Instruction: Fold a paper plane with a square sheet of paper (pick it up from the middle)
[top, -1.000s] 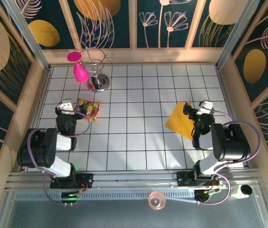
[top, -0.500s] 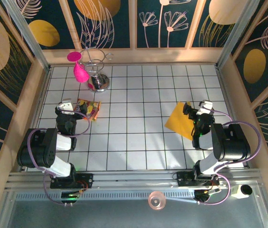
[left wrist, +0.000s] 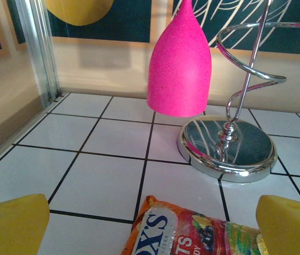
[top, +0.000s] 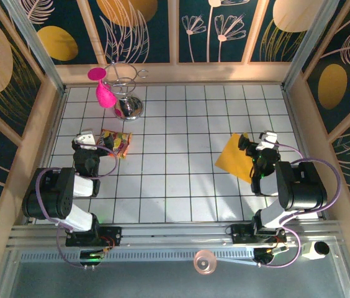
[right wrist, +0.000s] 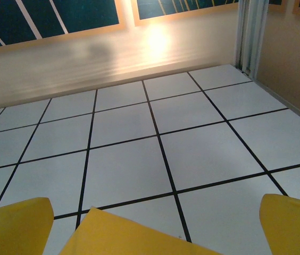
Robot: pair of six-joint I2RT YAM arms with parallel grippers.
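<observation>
Right claw stands apart over the square sheet of paper. Up close, a corner pokes between its fingers.

I see a plain orange-yellow sheet of paper, a red-and-yellow printed snack packet, a pink cone and white tiles with black lines.

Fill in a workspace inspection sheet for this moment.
Surface: white tiled table, black grid lines.
Job's things: orange-yellow square paper sheet, lying flat, right side.
Clutter: red-and-yellow crinkly snack packet; pink teardrop-shaped object beside chrome wire stand; pink tape roll on near ledge.
End effectors: left end effector open at the packet; right end effector open at the sheet's right edge; neither holds anything.
Cables: lilac cables looped along both arms.
Surroundings: wooden frame with dark floral wall panels.
</observation>
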